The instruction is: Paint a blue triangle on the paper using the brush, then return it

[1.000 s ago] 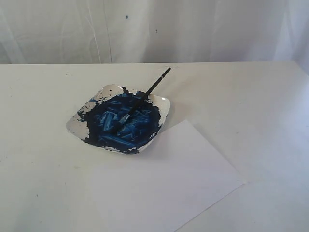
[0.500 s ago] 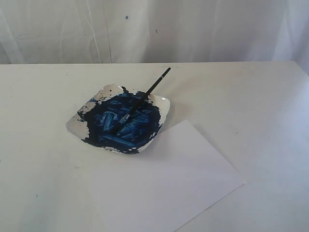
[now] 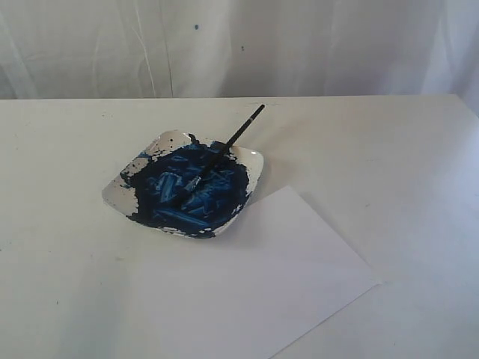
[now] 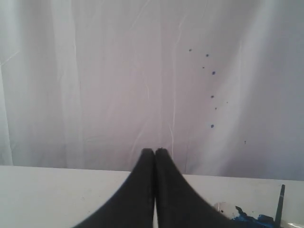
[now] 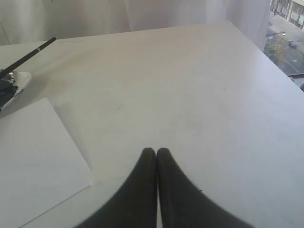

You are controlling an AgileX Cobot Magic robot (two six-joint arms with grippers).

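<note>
The brush (image 3: 224,146) lay in the dish (image 3: 114,196), paper (image 3: 262,284) blank; your left gripper (image 4: 155,152) and right gripper (image 5: 156,152) sat closed, so pickup needed one opened.

left claw (image 4: 155,153), tips together, before a blue-speckled curtain (image 4: 95,80)

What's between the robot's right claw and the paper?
Nothing but bare white table lies between the shut right gripper and the paper. The right wrist view shows that stretch.
</note>
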